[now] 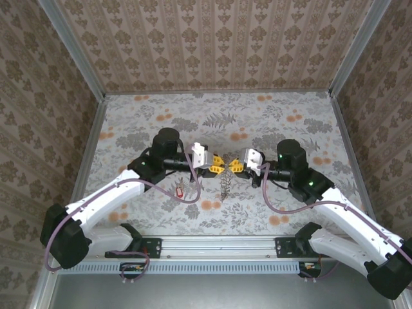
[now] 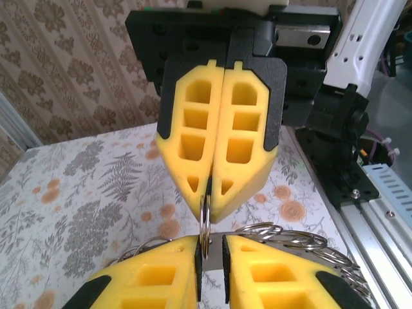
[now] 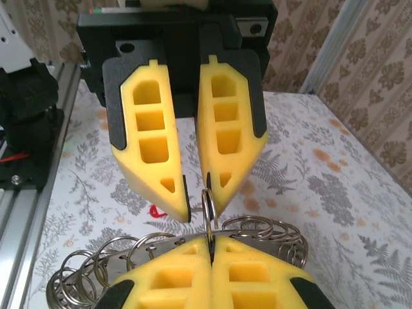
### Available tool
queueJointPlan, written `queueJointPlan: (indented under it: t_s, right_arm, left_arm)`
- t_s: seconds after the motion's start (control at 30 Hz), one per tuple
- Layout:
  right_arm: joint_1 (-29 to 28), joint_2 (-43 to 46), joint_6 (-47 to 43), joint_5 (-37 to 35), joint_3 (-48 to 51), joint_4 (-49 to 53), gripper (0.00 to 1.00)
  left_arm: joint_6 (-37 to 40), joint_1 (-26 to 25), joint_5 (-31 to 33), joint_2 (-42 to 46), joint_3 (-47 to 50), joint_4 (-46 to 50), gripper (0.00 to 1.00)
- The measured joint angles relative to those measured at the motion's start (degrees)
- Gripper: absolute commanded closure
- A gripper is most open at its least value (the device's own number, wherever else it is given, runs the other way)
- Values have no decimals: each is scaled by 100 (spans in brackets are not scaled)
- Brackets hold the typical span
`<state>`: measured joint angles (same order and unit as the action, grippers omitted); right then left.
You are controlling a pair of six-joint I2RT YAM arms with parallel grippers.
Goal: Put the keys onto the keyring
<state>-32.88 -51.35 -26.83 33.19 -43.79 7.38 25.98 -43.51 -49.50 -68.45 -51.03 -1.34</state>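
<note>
right gripper [image 3: 211,248] pressed together on one steel loop of the keyring [image 3: 257,228], the loop edge-on and upright in the seam between the pads. Same pinch seen head-on at top centre of the left wrist view, right gripper [image 2: 211,201]. left gripper [image 2: 211,251] is spread a little. That loop sits in the gap, nearer the frame-left finger; can't tell if it touches. In the right wrist view the left gripper [image 3: 197,209] is at top centre, jaws apart, loop against the frame-right tip. Each camera's own fingers are cut off by the bottom edge. fingers [image 3: 123,151] are yellow plastic wedges with square pockets and black backing. The keyring is a flat metal strip with wire split rings along it, shiny grey. The bunch at lower left of the right wrist view runs out of frame. In the left wrist view the keyring [image 2: 283,237] arcs to lower right, partly behind a finger. Top view: left gripper [image 1: 219,165] and right gripper [image 1: 234,165] meet tip to tip at centre. The keyring [image 1: 224,186] hangs below them as a short strand, rings too small to separate. key [image 1: 178,191] with a red head lies on the table [image 1: 270,122], left of the strand and well apart. In the right wrist view the key [image 3: 154,211] is a red sliver behind the frame-left finger, rest hidden. The table has a floral print, grey leaves and orange blooms.
</note>
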Motion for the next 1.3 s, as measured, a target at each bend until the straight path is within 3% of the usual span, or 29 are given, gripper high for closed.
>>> queueJointPlan:
  t_s: [0.17,0.3,0.43,0.53,0.67,0.73,0.87,1.1,1.3]
  right_arm:
    - [0,-61,-153,-153,-96,227,100]
    - [0,-160,-210,-289,-197,382,100]
    - [9,-160,-212,-330,-203,452,100]
    - [9,-160,-192,-330,-203,455,100]
    - [68,-142,-44,-262,-181,396,97]
    - [225,-109,190,-37,-79,184,84]
    - [621,39,852,627,326,-706,74]
    - [726,90,1471,1272,555,-1504,75]
    - [726,90,1554,1384,566,-1670,81]
  left_arm:
    - [87,0,28,-282,-393,229,82]
    - [151,-2,13,-450,-490,286,91]
    - [219,-2,-20,-485,-501,374,88]
    - [258,-24,-15,-485,-542,468,100]
    - [271,-28,-20,-485,-560,474,100]
    - [179,-28,-20,-483,-520,273,100]
    - [-175,-33,-87,-439,-306,-323,100]
    - [-782,-33,-341,-411,-144,-1185,100]
    - [-1147,-33,-494,-402,11,-1757,100]
